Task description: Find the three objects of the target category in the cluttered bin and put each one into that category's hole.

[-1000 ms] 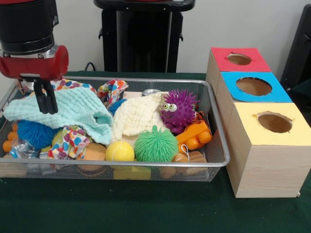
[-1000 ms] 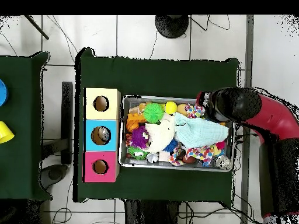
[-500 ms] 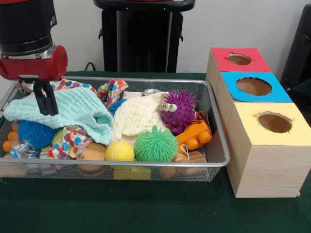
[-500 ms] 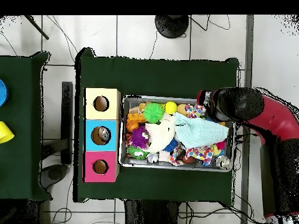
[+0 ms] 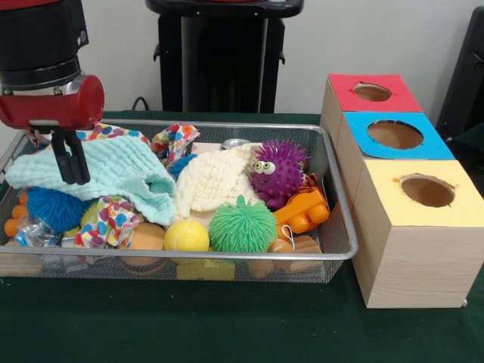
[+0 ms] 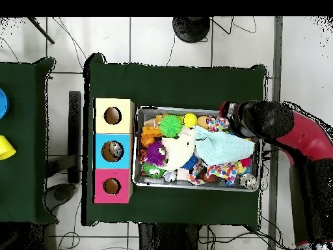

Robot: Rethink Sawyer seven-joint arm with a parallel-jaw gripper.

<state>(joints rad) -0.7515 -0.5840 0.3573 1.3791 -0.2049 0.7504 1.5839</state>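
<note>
The wire-mesh bin (image 5: 342, 227) holds toys and cloths; it also shows in the overhead view (image 6: 138, 146). One silvery can (image 5: 235, 143) peeks out at the bin's back, behind a cream cloth (image 5: 215, 181). A crumpled silvery thing (image 5: 30, 231) lies at the front left corner. The blue-surround hole (image 5: 395, 134) is in the middle wooden box; from above, something silvery shows inside the hole (image 6: 115, 150). My gripper (image 5: 73, 180) hangs over the bin's left end, fingers together in front of a mint cloth (image 5: 113, 170). I see nothing between them.
Red-surround (image 5: 371, 92) and yellow-surround (image 5: 427, 190) holes flank the blue one. The bin also holds a purple spiky ball (image 5: 278, 170), a green one (image 5: 242, 224), a blue one (image 5: 54, 208), a yellow ball (image 5: 186, 236), orange blocks (image 5: 302, 212) and spotted cloths (image 5: 106, 221).
My gripper has barely moved over the mint cloth. The bin's contents have not moved.
</note>
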